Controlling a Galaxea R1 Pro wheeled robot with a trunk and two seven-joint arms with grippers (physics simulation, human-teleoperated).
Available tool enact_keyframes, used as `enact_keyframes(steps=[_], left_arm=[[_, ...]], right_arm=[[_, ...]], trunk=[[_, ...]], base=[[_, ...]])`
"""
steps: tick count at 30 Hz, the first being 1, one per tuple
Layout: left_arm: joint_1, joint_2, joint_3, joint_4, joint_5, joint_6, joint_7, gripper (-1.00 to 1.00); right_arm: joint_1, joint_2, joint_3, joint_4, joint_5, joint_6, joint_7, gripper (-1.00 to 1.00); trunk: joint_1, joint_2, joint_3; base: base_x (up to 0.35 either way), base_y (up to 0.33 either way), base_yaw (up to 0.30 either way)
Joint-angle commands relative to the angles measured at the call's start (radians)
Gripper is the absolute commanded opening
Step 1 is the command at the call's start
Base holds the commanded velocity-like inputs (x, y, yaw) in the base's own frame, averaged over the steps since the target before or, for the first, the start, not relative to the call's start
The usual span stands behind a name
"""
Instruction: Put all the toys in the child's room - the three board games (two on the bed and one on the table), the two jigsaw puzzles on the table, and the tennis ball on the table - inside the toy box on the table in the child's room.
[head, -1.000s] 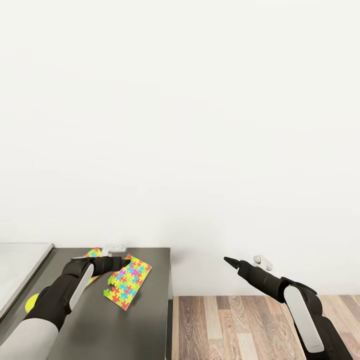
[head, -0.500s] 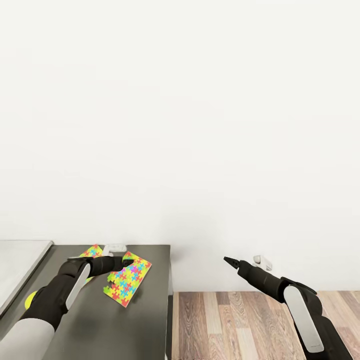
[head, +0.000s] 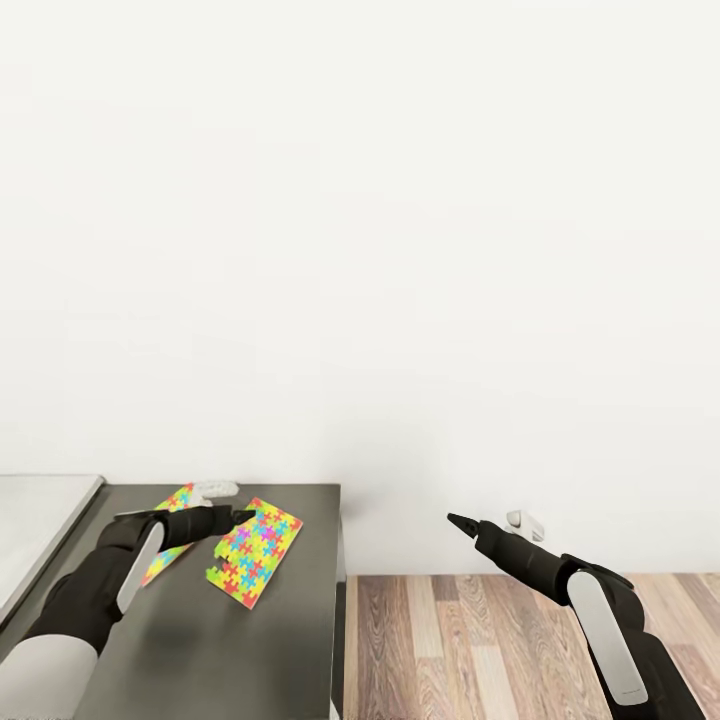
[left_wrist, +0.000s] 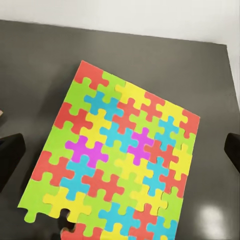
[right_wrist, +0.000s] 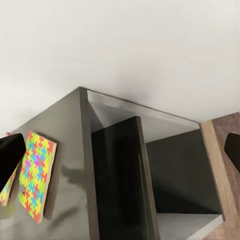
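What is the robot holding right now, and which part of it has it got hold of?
Nothing is held. The left gripper hangs open above a jigsaw puzzle that lies flat on the table; the right gripper is off over the floor, not at any object.

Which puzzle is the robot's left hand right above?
The jigsaw puzzle nearer the table's right edge. The open left gripper hangs over it, while the other puzzle lies partly hidden behind the left arm.

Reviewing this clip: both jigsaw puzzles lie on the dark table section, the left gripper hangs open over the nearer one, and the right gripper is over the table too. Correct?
Not quite. The right gripper is out over the wooden floor, beside the table, as the head view shows. The rest holds: both jigsaw puzzles lie on the dark section, and the left gripper hangs open over the nearer one.
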Motion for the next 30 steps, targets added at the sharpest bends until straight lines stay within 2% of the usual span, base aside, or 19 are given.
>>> enact_keyframes(steps=[1, 8, 12, 19, 23, 27, 30], left_arm=[[-0.002, -0.001, 0.007, -0.001, 0.005, 0.008, -0.003, 1.0], [-0.003, -0.005, 0.016, 0.001, 0.005, 0.011, -0.001, 1.0], [-0.026, -0.008, 0.017, 0.024, 0.003, 0.009, 0.005, 1.0], [-0.149, -0.012, 0.016, 0.159, 0.0, 0.006, 0.052, 1.0], [-0.233, -0.016, 0.012, 0.242, -0.002, -0.019, 0.098, 1.0], [-0.265, -0.029, 0.009, 0.267, -0.002, -0.041, 0.145, 1.0], [-0.276, -0.051, 0.006, 0.275, -0.003, -0.049, 0.189, 1.0]], right_arm=[[-0.001, 0.0, -0.002, 0.0, 0.006, 0.005, 0.007, 1.0], [-0.001, -0.004, -0.002, 0.0, 0.005, 0.005, 0.008, 1.0], [-0.001, -0.004, -0.002, 0.0, 0.002, 0.005, 0.008, 1.0], [-0.001, -0.001, -0.001, 0.0, 0.005, 0.005, 0.008, 1.0], [-0.001, -0.003, -0.001, 0.0, 0.004, 0.005, 0.008, 1.0], [-0.001, -0.001, -0.001, 0.0, 0.005, 0.005, 0.008, 1.0], [-0.001, -0.001, -0.002, 0.0, 0.005, 0.005, 0.008, 1.0]], trunk=[[0.0, -0.002, -0.004], [0.0, -0.002, -0.015], [0.0, -0.002, -0.022], [0.0, -0.002, -0.033], [0.0, -0.002, -0.04], [0.0, -0.002, -0.046], [0.0, -0.002, -0.051]], base=[[0.0, 0.0, 0.0], [0.0, 0.0, 0.0], [0.0, 0.0, 0.0], [0.0, 0.0, 0.0], [0.0, 0.0, 0.0], [0.0, 0.0, 0.0], [0.0, 0.0, 0.0]])
